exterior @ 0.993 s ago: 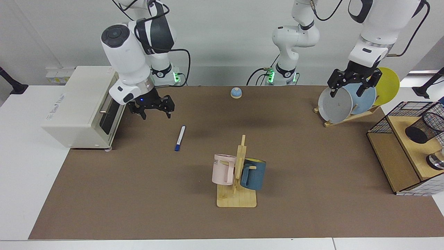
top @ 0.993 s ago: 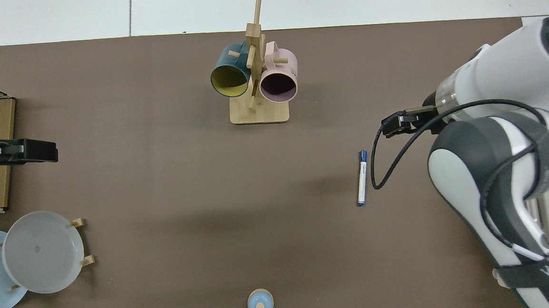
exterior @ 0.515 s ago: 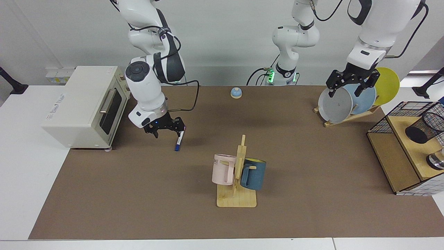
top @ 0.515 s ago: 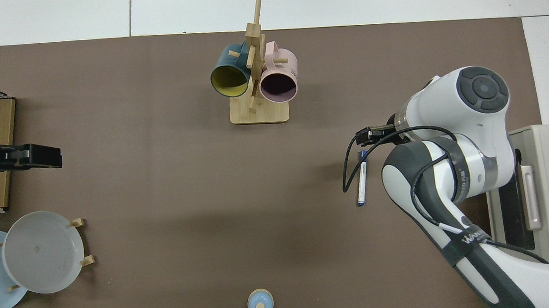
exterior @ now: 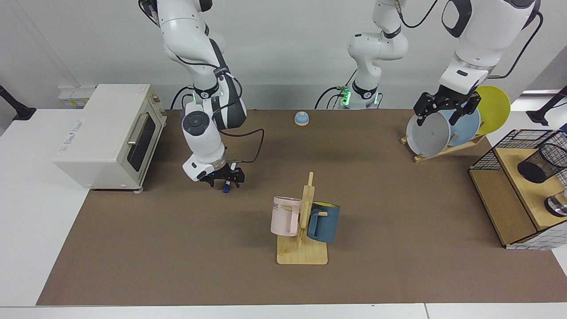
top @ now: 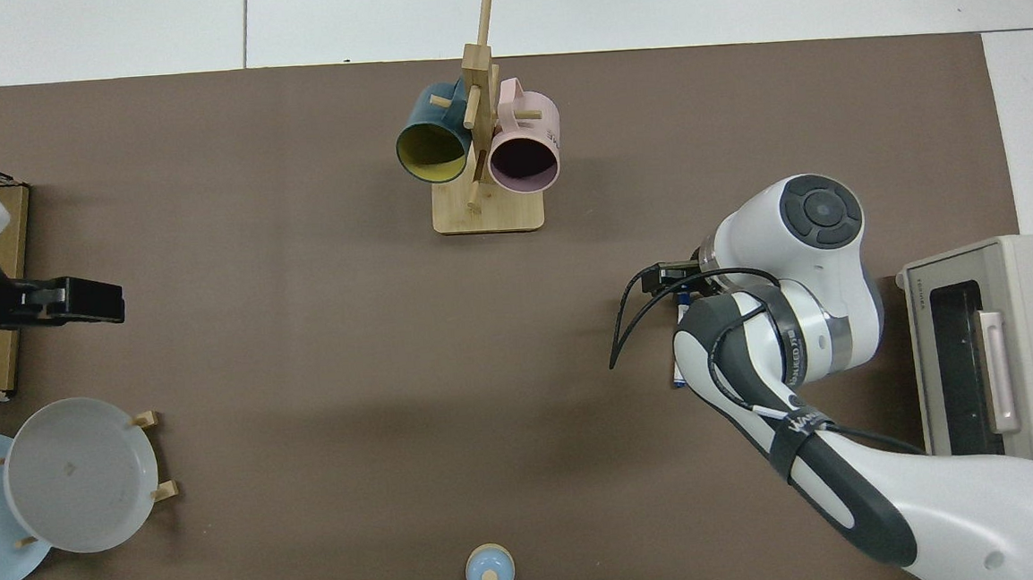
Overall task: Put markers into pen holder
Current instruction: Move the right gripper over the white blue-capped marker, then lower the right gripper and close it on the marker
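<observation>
Right hand [exterior: 226, 178] straddles marker [exterior: 226, 189], blue cap facing camera.

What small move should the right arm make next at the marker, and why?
Probably close the fingers. The right end effector sits low over the marker, which lies flat on the brown mat with only its blue cap end showing below the fingers, apparently open around the barrel. The pen holder is far across on the shelf, near the waiting left end effector.
</observation>
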Robot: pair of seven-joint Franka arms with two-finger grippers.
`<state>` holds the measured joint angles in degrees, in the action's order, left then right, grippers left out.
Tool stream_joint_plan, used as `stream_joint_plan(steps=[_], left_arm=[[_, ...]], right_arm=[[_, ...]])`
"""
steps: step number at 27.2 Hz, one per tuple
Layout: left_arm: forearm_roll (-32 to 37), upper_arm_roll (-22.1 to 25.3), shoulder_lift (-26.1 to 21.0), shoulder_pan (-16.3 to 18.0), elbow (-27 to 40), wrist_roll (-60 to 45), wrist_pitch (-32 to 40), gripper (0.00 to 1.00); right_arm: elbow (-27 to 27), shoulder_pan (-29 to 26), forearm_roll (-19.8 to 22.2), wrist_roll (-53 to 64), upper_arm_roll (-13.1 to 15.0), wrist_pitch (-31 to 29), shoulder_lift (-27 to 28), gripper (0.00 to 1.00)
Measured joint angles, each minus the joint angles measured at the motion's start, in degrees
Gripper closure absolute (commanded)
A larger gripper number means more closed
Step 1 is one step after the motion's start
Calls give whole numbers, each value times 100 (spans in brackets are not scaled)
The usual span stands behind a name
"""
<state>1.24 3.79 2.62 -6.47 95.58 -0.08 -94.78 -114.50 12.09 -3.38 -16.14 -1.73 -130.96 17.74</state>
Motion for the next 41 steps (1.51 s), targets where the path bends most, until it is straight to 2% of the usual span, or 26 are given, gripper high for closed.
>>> stream_joint_plan(steps=[4,7,8,12,15,28,41], left_arm=[[-18,3,0,0,30,1,0,0],[-35,5,1,0,49,1,1,0],[-38,6,1,0,57,2,1,0],[-43,8,1,0,102,2,2,0],[-44,10,2,0,120,2,2,0],[-48,14,17,0,138,11,-3,0],[-128,-5,22,-9,138,34,-33,0]], right_arm=[[-95,3,0,-3,2,-108,114,7],[-106,3,0,-3,3,-109,136,21],[-106,3,0,-3,3,-110,136,28],[-106,3,2,-10,6,-109,133,66],[-107,2,4,-16,22,-108,111,99],[-67,124,14,-24,15,-47,79,100],[799,136,-69,-507,8,874,-222,100]])
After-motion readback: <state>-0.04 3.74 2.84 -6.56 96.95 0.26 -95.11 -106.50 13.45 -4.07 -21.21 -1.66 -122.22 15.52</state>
